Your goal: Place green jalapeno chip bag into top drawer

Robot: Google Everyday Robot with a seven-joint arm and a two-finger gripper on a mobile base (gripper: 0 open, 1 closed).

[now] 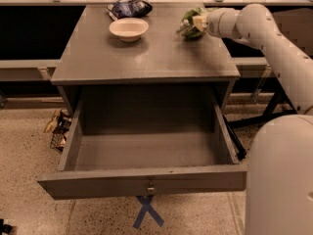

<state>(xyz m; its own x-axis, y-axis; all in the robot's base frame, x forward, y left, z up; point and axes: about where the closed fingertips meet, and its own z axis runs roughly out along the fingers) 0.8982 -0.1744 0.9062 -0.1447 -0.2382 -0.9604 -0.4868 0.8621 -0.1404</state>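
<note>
Gripping the green jalapeno chip bag, my gripper hovers over the table's far right; the top drawer stands open, near.

Arm: smooth white rounded shells, thick tubular segments, bulbous joint near the tip.
End effector: small cream block at the arm's tip, above the tabletop far right.
Base: broad white domed casing.

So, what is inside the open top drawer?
Only bare floor shows in the top drawer; its front panel hides the nearest strip. The gripper is at the green jalapeno chip bag.
</note>
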